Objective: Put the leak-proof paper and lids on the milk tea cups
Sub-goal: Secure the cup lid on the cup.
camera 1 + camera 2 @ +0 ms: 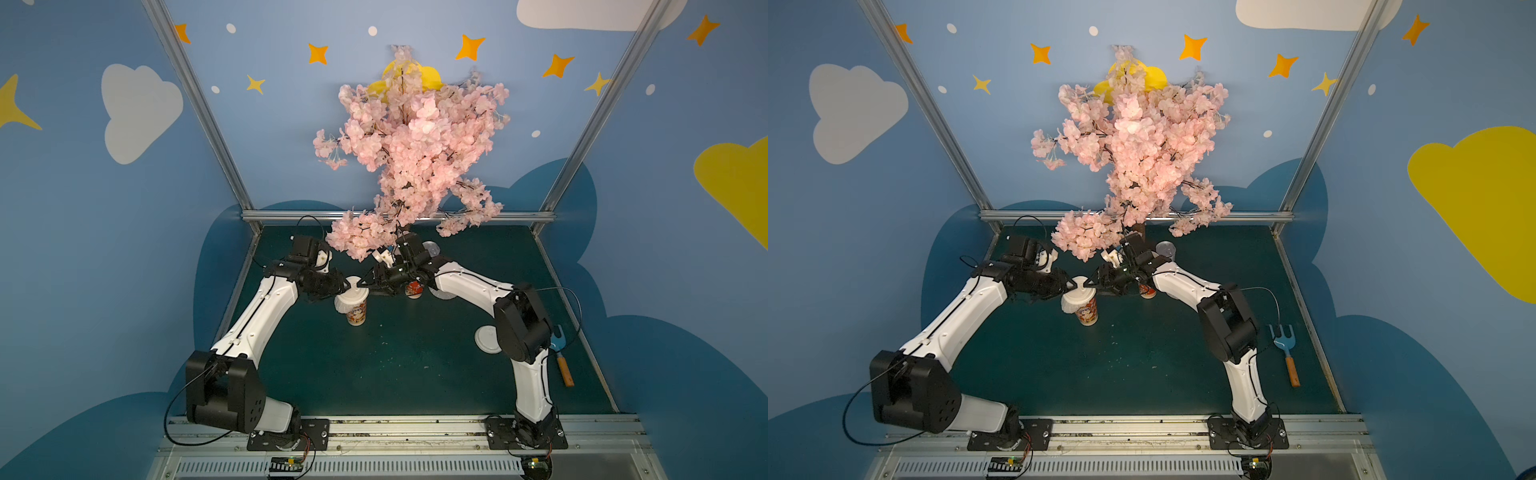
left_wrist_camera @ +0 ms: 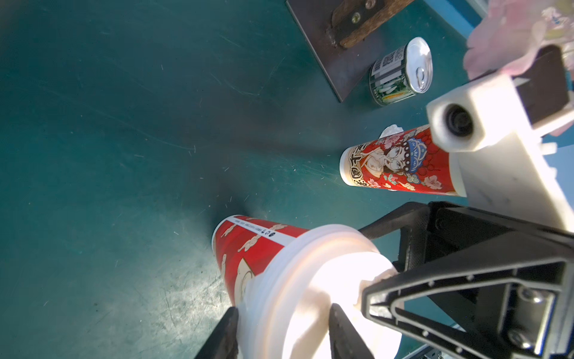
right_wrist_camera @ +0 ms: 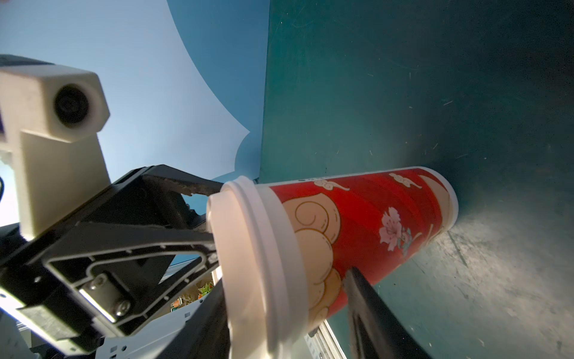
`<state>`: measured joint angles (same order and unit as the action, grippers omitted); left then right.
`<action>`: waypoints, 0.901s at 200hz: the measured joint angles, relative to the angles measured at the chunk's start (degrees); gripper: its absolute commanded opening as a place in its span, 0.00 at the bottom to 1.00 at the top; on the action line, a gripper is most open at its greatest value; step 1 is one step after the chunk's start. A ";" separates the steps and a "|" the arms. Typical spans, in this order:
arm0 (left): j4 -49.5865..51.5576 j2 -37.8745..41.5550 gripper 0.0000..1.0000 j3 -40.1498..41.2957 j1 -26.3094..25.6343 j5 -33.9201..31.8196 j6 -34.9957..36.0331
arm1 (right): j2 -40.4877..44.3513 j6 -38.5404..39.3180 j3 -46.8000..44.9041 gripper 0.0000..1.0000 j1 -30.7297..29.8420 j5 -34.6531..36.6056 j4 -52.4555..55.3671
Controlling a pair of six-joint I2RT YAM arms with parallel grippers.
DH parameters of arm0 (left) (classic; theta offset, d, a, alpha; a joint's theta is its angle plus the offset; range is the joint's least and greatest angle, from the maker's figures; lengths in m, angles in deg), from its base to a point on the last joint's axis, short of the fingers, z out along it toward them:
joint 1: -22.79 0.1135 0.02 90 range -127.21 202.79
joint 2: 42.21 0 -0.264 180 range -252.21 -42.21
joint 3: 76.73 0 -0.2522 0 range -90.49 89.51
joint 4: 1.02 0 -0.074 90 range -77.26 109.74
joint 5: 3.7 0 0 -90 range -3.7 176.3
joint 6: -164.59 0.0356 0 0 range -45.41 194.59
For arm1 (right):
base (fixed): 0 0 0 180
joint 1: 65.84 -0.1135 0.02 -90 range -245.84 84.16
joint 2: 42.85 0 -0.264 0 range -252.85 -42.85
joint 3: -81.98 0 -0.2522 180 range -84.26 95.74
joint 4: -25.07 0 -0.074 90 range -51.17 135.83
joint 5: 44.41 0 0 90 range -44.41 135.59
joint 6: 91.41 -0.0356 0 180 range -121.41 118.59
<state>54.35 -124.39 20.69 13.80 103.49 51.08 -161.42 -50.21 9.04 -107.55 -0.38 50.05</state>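
The first covering looks nearly done. The near milk tea cup (image 1: 357, 312) stands right under both end effectors, with its leak-proof paper (image 1: 343, 306) draped over the mouth as a crinkled skirt and a white lid (image 1: 353, 293) on top. The left end effector (image 1: 347, 286) and right end effector (image 1: 360, 285) each hold their fingers apart, astride opposite edges of the lid; I cannot tell whether either is clamped. Next, I judge, both should let go without tipping the cup, then turn to the second cup (image 2: 400, 161) just behind the right end effector, whose mouth is hidden.
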 measured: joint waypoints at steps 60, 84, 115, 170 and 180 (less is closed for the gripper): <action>-1.77 0.33 0.46 0.79 -0.37 0.24 -0.35 | 0.11 1.05 0.00 0.70 -0.02 -0.02 1.27; -1.79 -0.09 0.46 0.31 -0.70 0.22 -0.39 | 0.98 1.64 0.02 0.74 -0.02 -0.02 2.43; -1.81 -0.24 0.46 0.22 -0.79 0.20 -0.52 | 3.56 2.23 0.02 0.76 -0.13 -0.02 3.41; -1.66 -0.24 0.46 0.22 -0.79 -0.17 -0.52 | 5.77 3.15 -1.07 0.64 -0.79 0.50 4.46; -1.64 -0.22 0.46 0.22 -0.79 -0.20 -0.52 | 5.77 3.26 -1.51 0.64 -1.03 0.50 4.57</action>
<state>52.71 -124.60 20.91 13.01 103.30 50.56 -155.65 -46.95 7.53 -108.58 0.12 54.62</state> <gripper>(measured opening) 0.463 0.638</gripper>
